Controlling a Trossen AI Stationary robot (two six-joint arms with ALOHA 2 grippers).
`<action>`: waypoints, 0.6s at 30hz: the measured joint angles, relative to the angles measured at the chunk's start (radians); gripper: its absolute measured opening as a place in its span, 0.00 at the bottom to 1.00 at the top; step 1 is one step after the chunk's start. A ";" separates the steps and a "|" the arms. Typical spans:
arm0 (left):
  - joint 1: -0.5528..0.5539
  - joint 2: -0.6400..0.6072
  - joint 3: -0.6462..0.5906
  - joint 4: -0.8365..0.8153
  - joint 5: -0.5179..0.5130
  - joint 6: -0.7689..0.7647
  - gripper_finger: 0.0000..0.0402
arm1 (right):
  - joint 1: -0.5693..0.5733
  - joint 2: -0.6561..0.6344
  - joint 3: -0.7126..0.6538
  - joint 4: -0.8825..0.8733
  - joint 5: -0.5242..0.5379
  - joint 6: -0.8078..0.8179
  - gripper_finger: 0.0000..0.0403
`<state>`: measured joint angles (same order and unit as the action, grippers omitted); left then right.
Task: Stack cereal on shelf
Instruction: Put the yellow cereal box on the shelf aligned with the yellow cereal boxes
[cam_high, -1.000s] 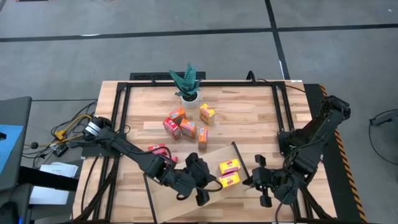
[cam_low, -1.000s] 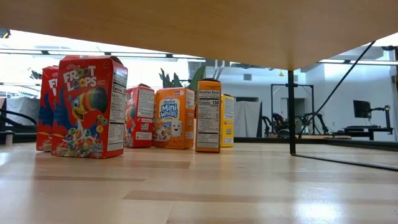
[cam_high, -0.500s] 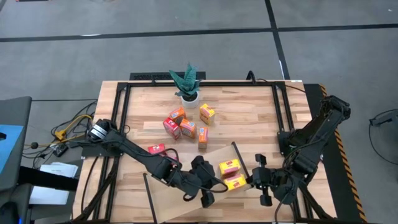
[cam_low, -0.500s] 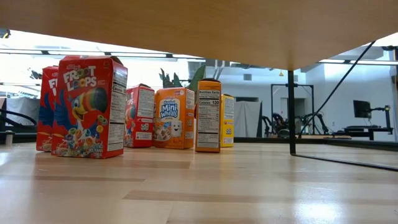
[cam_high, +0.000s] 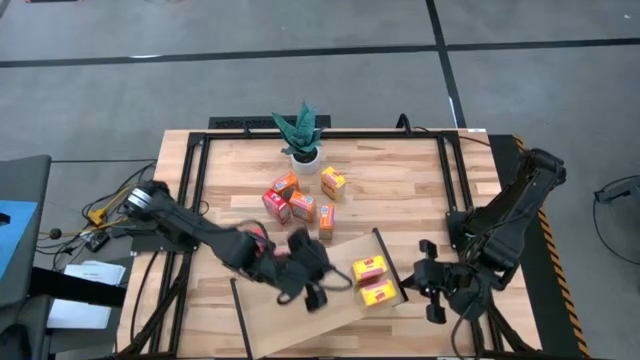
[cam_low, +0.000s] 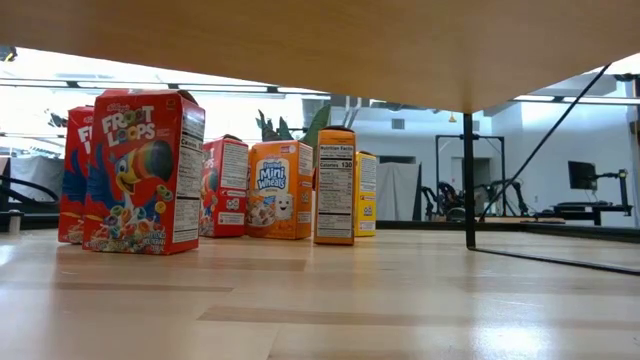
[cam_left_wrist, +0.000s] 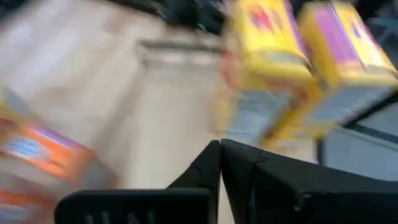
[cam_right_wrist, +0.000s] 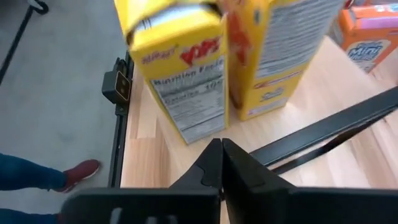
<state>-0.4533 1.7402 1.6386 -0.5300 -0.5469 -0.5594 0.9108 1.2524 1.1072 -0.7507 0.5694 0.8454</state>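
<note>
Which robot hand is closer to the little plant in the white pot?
The left. The left gripper is above the shelf, just past the cluster of cereal boxes from the plant. The right gripper is farther off, beyond the shelf's end rail.

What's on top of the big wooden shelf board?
Two yellow cereal boxes stand side by side on the shelf, near its right rail. The left gripper hovers over the board beside them, shut, and the arm covers part of the board, so anything under it is hidden.
</note>
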 joint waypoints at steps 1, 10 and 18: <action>0.015 -0.021 0.000 -0.011 -0.015 0.029 0.00 | 0.000 -0.010 0.000 -0.006 0.001 0.000 0.05; 0.212 -0.106 0.001 -0.055 0.114 0.510 0.21 | -0.056 -0.042 0.000 -0.031 0.003 0.013 0.20; 0.406 -0.106 0.000 -0.059 0.252 0.870 0.60 | -0.077 -0.027 0.000 -0.031 -0.022 0.063 0.43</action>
<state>-0.0471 1.6339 1.6390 -0.5886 -0.2950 0.3108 0.8333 1.2251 1.1072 -0.7820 0.5472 0.9089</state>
